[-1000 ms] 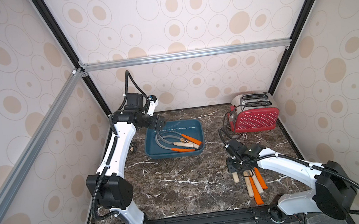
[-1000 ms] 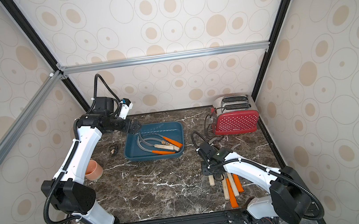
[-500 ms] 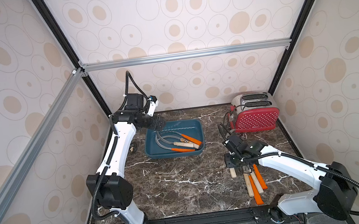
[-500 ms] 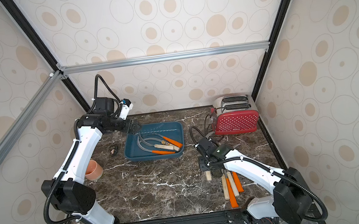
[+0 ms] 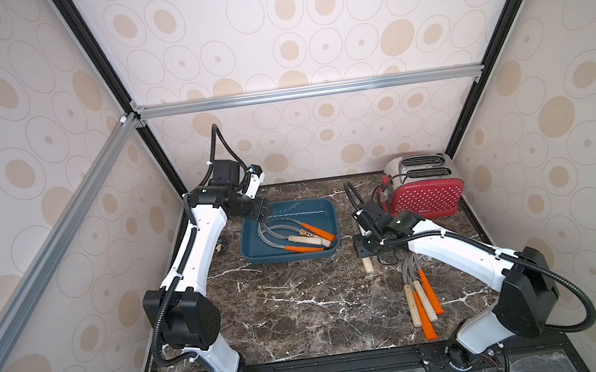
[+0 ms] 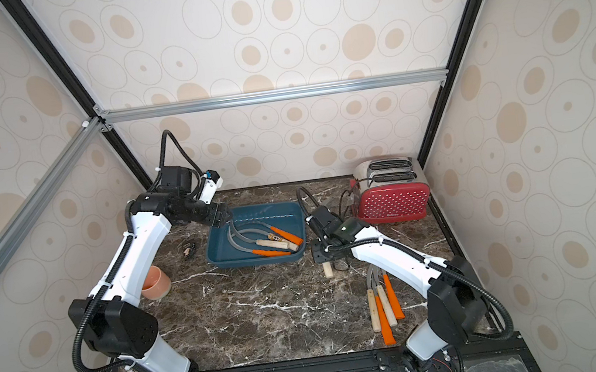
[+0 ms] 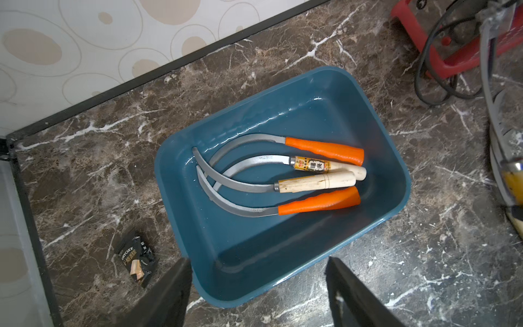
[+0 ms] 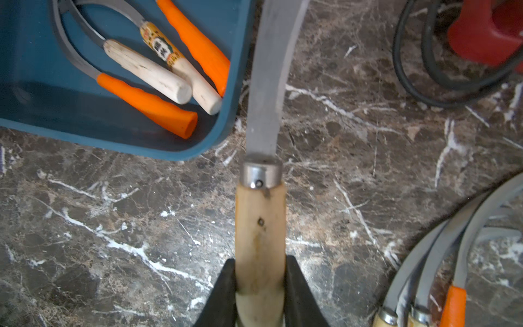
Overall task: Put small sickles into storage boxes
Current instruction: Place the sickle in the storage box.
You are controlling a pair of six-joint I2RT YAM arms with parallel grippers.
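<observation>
Sickle count: you've got 9 in view. 4 lie in the tray (image 5: 297,258), 4 are loose on the table (image 5: 296,310), 1 is in the R claw (image 8: 260,271).
Table: dark brown marble w/ white veins.
L arm (image 5: 196,253): reaches to the tray's back-left corner. L claw (image 7: 257,262) hangs above that corner, jaws spread wide, nothing btw them, holding nothing.
R arm (image 5: 451,249): comes in from front-right. R claw sits just right of the tray, over bare marble.
Toaster (image 5: 427,198): red w/ white dots, back-right corner, black cord (image 8: 418,70) looped on its tray side.
Tray: teal-blue, shallow, back-centre, flat on the marble.
Cup (image 6: 155,281): terracotta-pink, beside the L arm, left of the tray. It shows in a top view.
Tray sickles (image 7: 317,182): 2 orange handles outside, 2 pale wood btw them, one wood handle w/ a yellow label. Handles are bunched at the tray's right end, blades curve toward its left end and overlap.
Loose sickles (image 5: 423,303): 2 wood, 2 orange, side by side front-right. Handles point to the table's front edge, blades run under the R arm.
Held sickle (image 8: 260,226): pale wood handle clamped tight btw the R jaws. Its grey blade points away from the claw, alongside the tray's right wall but outside it. It's clear of the marble.
Packet (image 7: 135,263): small black snack wrapper, left of the tray, apart from it.
</observation>
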